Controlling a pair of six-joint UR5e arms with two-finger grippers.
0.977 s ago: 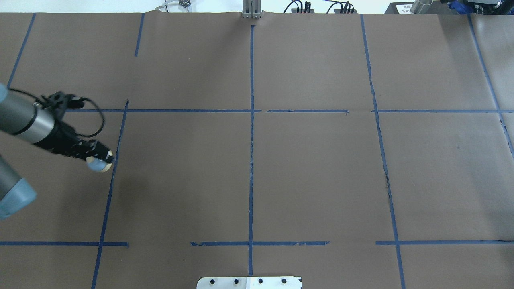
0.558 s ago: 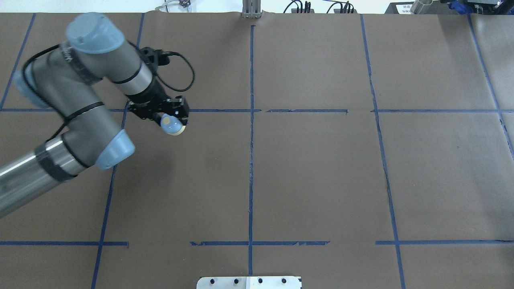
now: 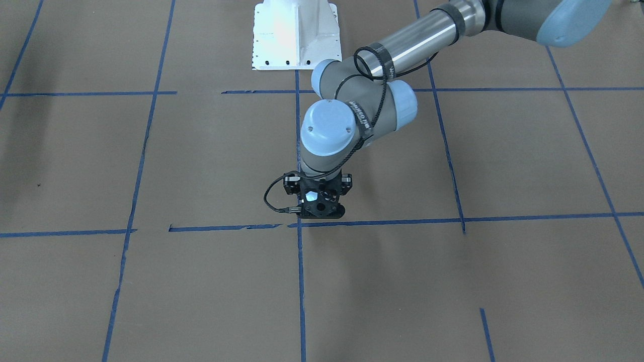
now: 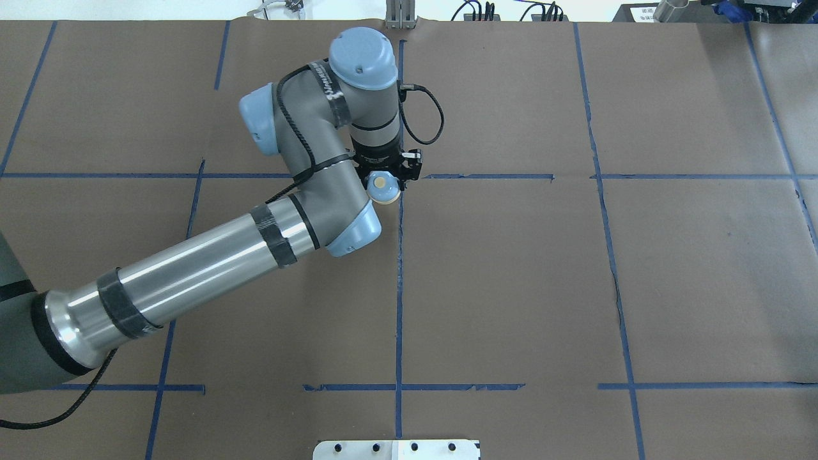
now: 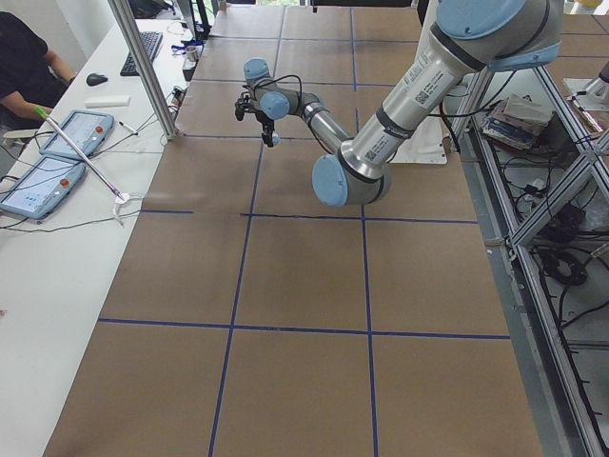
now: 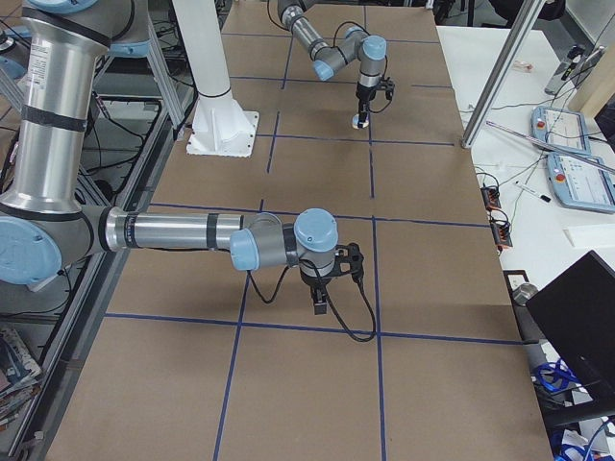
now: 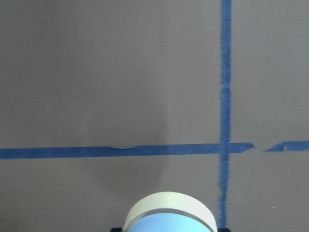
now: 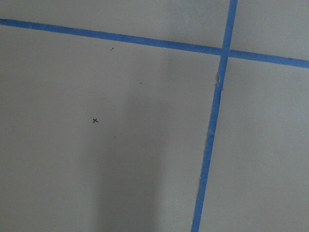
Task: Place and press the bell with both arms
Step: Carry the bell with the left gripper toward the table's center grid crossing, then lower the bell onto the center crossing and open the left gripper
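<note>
The left gripper is clamped on the bell. Its fingers press on the sides of the light-blue dome, and the cream button faces up. The bell sits at the middle of the table, just beside the tape crossing on the robot's left of the centre line. It seems to hang a little above the brown paper, but no view shows clearly whether its base touches.

The bell is probably light and rigid, with a smooth, rounded shell that could slide out of a loose pinch. The safest hold is low on the dome just above the cream rim, which leaves the sprung button free (pressing it by accident would ring the bell early). It should be set down flat so it does not rock.

The right gripper points down over the paper, well apart from the bell. Only the side view shows it, so it cannot be told whether its jaws are apart or together.

The main obstacle to a press is the left arm itself, since its wrist and the black cable loop crowd the space over the button. The white pedestal stands well back from the bell
</note>
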